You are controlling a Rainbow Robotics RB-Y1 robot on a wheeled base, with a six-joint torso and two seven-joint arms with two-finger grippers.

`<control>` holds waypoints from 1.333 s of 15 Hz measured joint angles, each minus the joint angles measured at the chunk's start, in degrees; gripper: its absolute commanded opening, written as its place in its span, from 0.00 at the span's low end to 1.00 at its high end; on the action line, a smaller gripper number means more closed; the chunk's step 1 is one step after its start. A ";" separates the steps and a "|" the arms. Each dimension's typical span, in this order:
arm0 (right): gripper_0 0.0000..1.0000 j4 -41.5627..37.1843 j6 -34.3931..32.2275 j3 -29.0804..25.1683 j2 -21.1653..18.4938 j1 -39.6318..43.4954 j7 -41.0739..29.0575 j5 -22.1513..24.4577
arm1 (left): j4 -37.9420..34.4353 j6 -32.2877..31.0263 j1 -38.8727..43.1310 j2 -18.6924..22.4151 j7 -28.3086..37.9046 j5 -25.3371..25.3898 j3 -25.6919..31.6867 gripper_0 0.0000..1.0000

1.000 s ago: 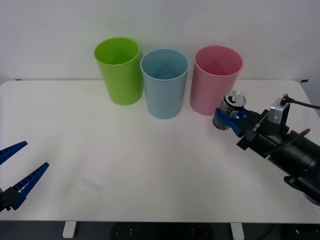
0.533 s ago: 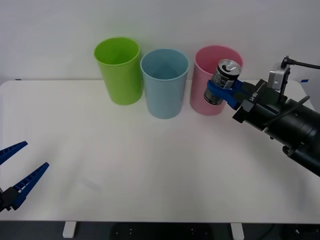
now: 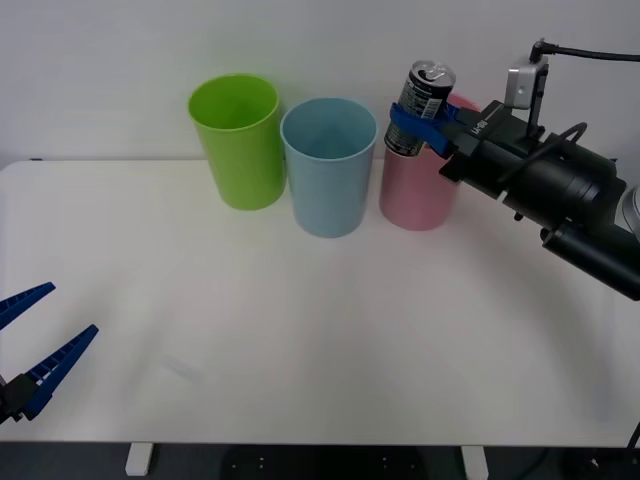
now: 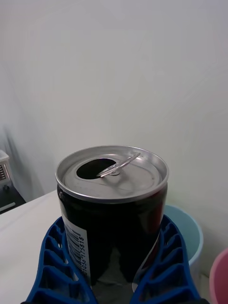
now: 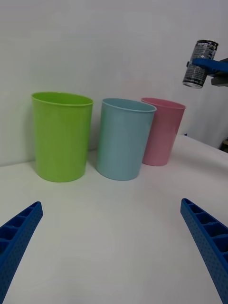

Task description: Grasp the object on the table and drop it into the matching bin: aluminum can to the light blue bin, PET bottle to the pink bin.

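High in front of the pink bin (image 3: 415, 195), right gripper (image 3: 418, 124) (level) holds can (image 3: 420, 105).

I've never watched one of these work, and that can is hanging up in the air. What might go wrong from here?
The right gripper holds the aluminum can high in front of the pink bin, not over the light blue bin. Released now, it would likely land on the table. Moving across, it might clip a rim. The can is open, so leftover liquid could spill.

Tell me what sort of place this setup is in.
Probably a lab or test bench for a sorting trial: a bare white table against a plain white wall, three coloured bins lined up, lime green bin, light blue bin, pink bin, and the right gripper holding an aluminum can.
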 measured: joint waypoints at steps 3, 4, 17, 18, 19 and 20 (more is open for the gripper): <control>0.00 5.91 0.53 0.42 1.98 -5.57 -0.02 2.98 | 0.00 0.00 0.00 0.00 0.00 0.00 0.00 1.00; 0.00 8.04 0.69 0.42 2.93 -7.33 0.06 4.13 | 0.00 0.00 0.00 0.00 0.00 0.00 0.00 1.00; 0.00 33.55 4.83 0.42 15.11 -25.31 2.84 15.38 | 0.00 0.00 0.00 0.00 0.00 0.00 0.00 1.00; 0.00 34.70 5.56 0.42 15.68 -26.15 3.27 15.43 | 0.00 0.00 0.00 0.00 0.00 0.00 0.00 1.00; 0.00 35.58 6.27 0.42 16.23 -26.67 3.59 15.42 | 0.00 0.00 0.00 0.00 0.00 0.00 0.00 1.00; 0.00 35.90 7.18 0.45 16.86 -26.91 3.85 15.60 | 0.00 0.00 0.00 0.00 0.00 0.00 0.00 1.00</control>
